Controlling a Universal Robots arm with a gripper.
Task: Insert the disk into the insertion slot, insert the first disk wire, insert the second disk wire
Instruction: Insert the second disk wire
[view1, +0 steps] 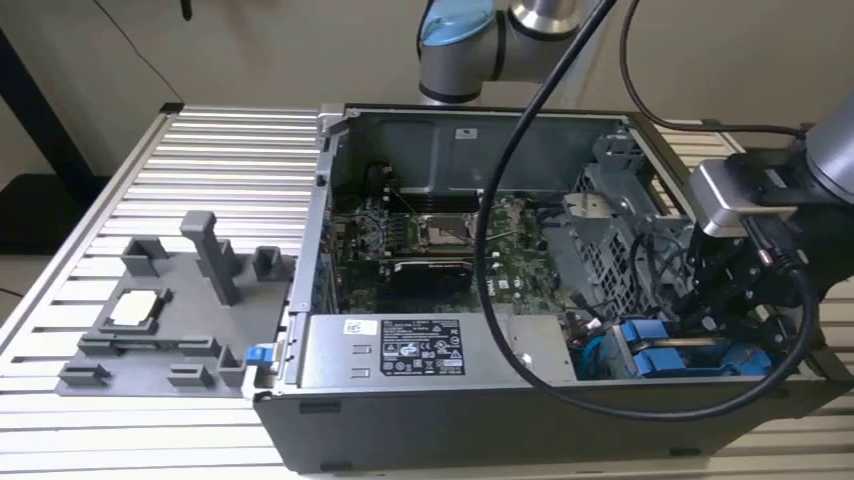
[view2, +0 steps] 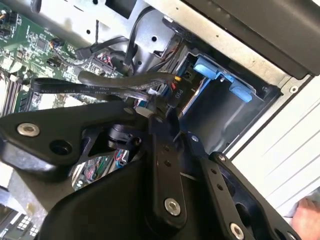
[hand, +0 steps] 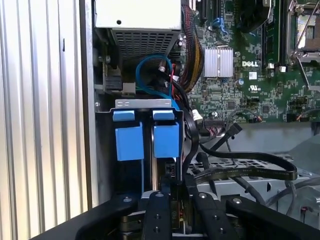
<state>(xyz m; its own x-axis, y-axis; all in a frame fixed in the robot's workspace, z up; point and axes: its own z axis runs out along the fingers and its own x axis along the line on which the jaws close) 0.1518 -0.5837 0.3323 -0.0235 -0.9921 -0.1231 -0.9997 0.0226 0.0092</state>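
Observation:
Dark grey drive cage (hand: 142, 104) stands in the case corner with two blue plastic rails side by side. The disk sits edge-on in the insertion slot (hand: 166, 150) behind one blue rail (hand: 166, 140); its pale side (view2: 192, 99) shows in the second wrist view. My gripper (hand: 174, 202) is right at the disk's end, shut on a black disk wire connector (view2: 175, 92) with red and yellow leads. In the exterior view the gripper (view1: 727, 300) is down inside the case above the blue rails (view1: 667, 358). The neighbouring bay (view2: 220, 112) is a dark hollow.
A flat black cable (hand: 250, 170) loops beside the fingers, with thick wire bundles (hand: 192, 55) running to the motherboard (hand: 250, 75). The labelled power-supply box (view1: 420, 345) lies along the case front. A grey fixture (view1: 160, 310) sits on the ribbed table at the exterior view's left.

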